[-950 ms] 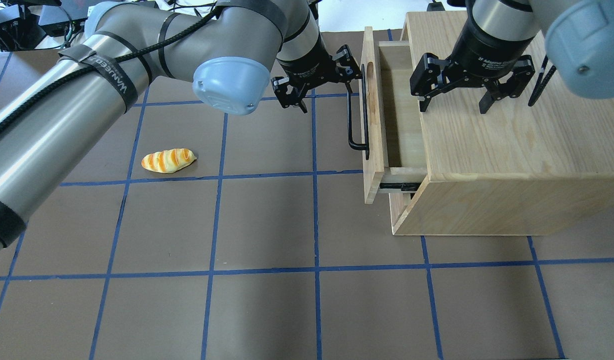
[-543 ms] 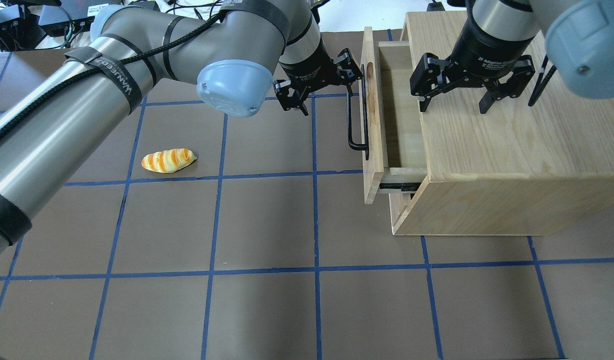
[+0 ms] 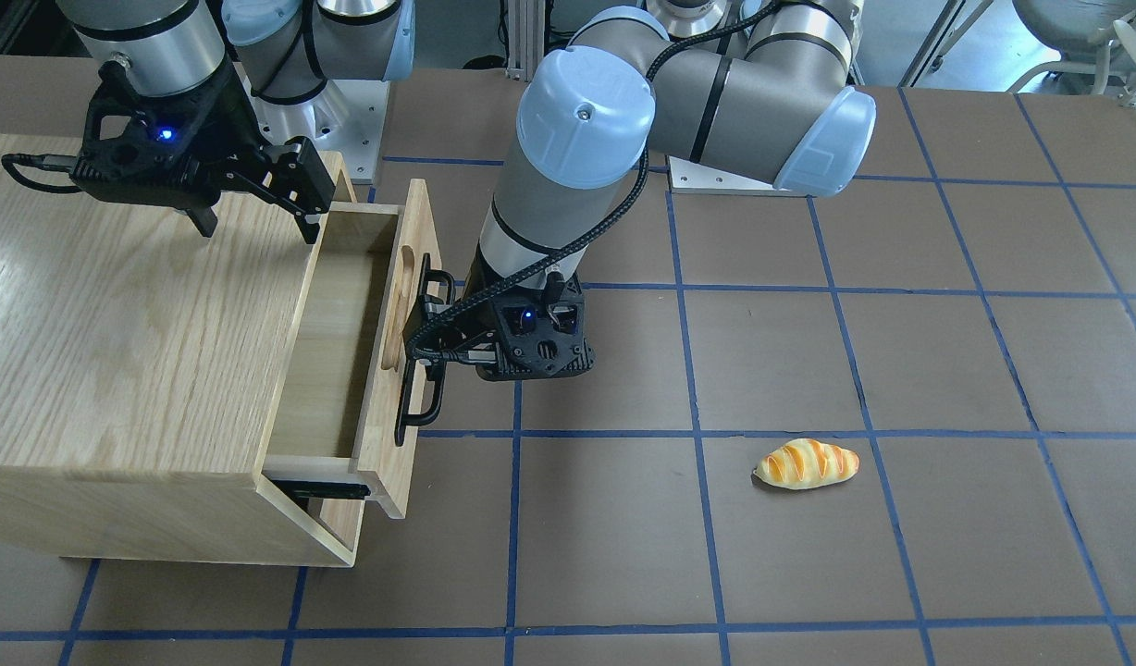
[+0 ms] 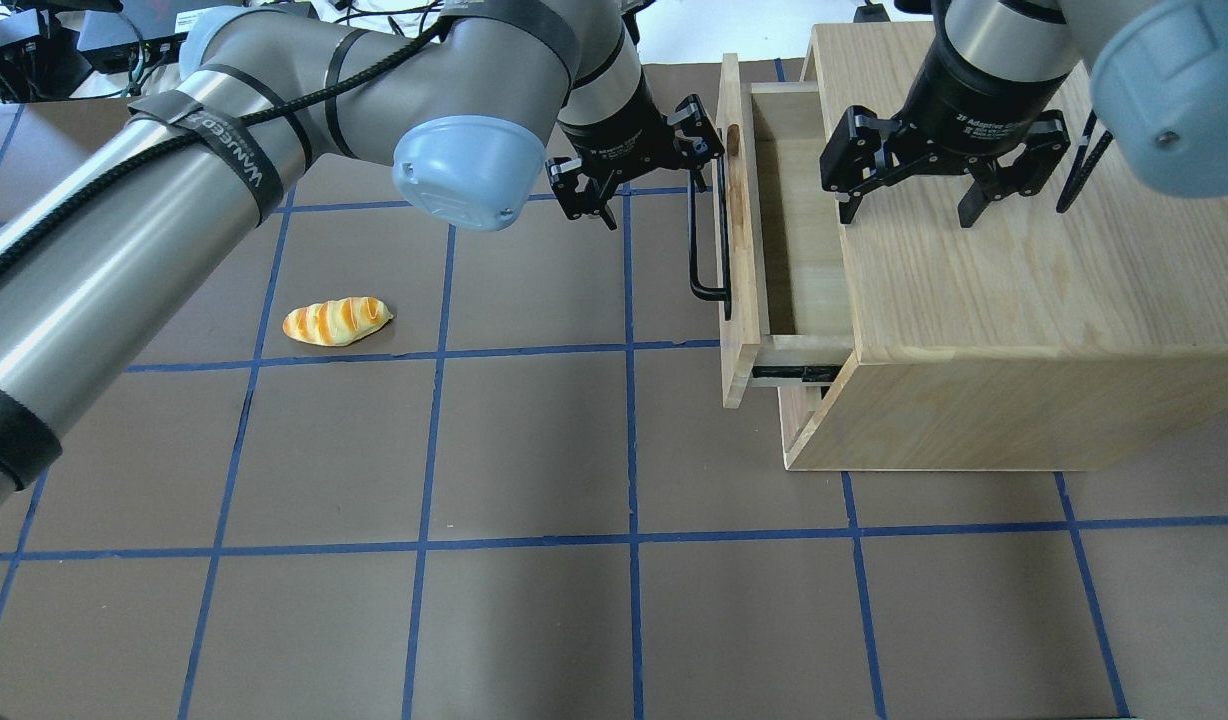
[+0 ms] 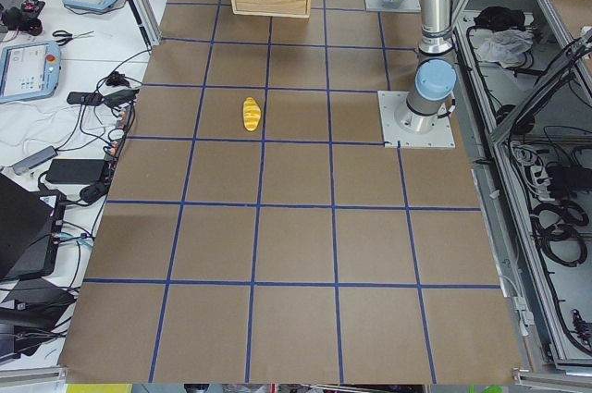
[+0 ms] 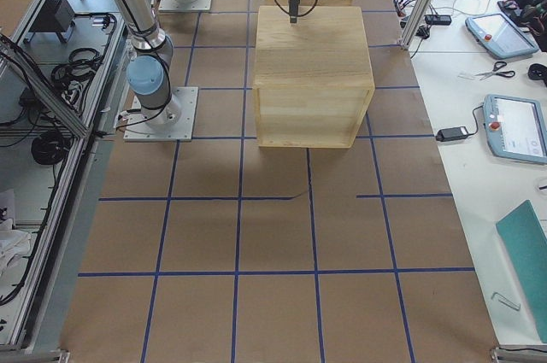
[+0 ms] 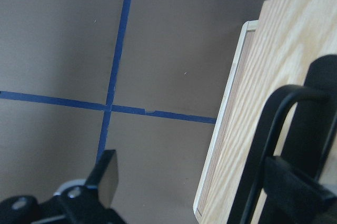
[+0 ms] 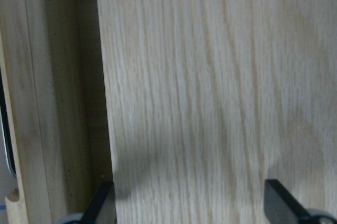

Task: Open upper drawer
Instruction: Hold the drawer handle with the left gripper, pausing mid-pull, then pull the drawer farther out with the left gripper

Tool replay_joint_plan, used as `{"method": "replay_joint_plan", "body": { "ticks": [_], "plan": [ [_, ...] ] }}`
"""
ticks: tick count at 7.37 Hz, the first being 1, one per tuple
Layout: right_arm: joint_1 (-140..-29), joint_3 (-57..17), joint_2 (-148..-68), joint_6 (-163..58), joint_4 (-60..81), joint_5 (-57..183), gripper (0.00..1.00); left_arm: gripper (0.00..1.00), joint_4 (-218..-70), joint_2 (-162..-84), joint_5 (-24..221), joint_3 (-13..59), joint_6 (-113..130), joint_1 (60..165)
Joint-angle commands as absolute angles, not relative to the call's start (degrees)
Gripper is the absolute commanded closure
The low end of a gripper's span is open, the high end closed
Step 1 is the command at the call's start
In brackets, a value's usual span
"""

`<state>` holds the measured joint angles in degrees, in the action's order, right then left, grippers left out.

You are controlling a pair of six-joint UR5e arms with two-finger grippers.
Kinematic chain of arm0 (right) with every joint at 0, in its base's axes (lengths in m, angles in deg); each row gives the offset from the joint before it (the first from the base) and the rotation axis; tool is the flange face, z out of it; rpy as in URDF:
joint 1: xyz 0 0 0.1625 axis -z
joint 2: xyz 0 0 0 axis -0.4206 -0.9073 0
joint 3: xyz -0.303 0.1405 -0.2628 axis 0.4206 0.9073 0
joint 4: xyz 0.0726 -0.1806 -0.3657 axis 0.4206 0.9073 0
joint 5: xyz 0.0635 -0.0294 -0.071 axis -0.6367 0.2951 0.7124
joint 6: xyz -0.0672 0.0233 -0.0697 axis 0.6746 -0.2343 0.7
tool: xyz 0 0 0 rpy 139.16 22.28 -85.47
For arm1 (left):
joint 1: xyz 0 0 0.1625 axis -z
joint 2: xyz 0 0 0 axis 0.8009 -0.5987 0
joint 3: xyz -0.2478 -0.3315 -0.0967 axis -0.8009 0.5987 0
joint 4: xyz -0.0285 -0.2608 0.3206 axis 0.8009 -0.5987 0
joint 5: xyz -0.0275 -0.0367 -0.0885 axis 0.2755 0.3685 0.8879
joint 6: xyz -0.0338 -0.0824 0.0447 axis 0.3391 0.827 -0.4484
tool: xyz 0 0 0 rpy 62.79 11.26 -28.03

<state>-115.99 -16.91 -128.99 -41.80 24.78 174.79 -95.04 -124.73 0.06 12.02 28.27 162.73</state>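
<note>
Both spread wide: left end effector (image 4: pixel 657 188), one finger behind handle (image 4: pixel 710 240); right end effector (image 4: pixel 907 215) above cabinet (image 4: pixel 1024 300); upper drawer (image 4: pixel 740 250) partly out.

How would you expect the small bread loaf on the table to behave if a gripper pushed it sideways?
The bread loaf is elongated with tapered ends and lies flat, so it would probably slide or pivot rather than roll far. Its glossy, painted look suggests a toy, so likely light. Whether it is soft or stiff cannot be told.
</note>
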Motion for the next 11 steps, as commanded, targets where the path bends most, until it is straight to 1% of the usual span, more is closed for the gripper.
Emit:
{"method": "replay_joint_plan", "body": {
  "ticks": [1, 11],
  "plan": [
    [-116.0, -16.9, -129.0, -41.8, 24.8, 174.8, 0.0, 0.0, -95.3, -124.6, 0.2, 11.8, 29.1, 162.7],
    [-116.0, -16.9, -129.0, -41.8, 24.8, 174.9, 0.0, 0.0, -95.0, -125.2, -4.3, 11.7, 26.2, 161.9]
  ]
}}
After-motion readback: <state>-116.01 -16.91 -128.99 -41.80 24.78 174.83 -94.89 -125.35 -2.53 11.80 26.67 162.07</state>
